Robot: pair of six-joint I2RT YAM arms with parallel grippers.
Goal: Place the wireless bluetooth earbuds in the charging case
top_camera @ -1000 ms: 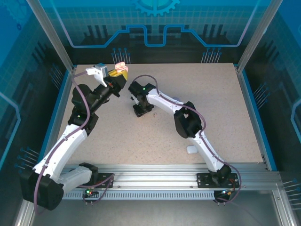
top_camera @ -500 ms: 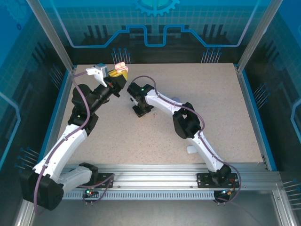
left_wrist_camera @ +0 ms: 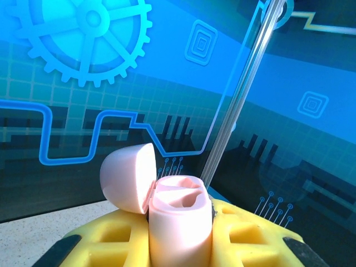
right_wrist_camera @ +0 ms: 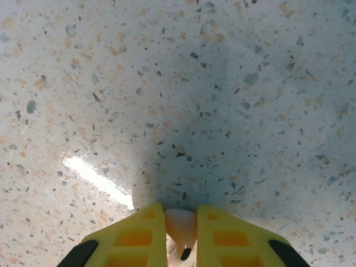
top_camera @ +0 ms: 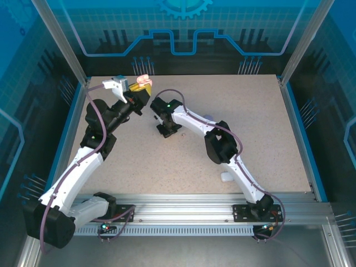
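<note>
- Tabletop (top_camera: 250, 128): pale and speckled. The top view takes in its full spread.
- Left gripper (top_camera: 139, 89): raised at the far left, clamped on the case.
- Right gripper (top_camera: 167, 131): pointing down near mid-tabletop.
- Case (left_wrist_camera: 179, 222): pink. The left wrist view adds that it stands upright, with its lid (left_wrist_camera: 127, 177) hinged open to the left and its wells in sight.
- White item (top_camera: 226, 177): lies on the tabletop beside the right arm, towards the near edge.
- Earbud (right_wrist_camera: 179, 225): pale. The right wrist view has it pinched between the right gripper's yellow fingers (right_wrist_camera: 133, 236), close over the surface.

No legible text, brand or number; backdrop (top_camera: 233, 28) bears gear graphic (left_wrist_camera: 89, 33) and circuit-line pattern
</note>
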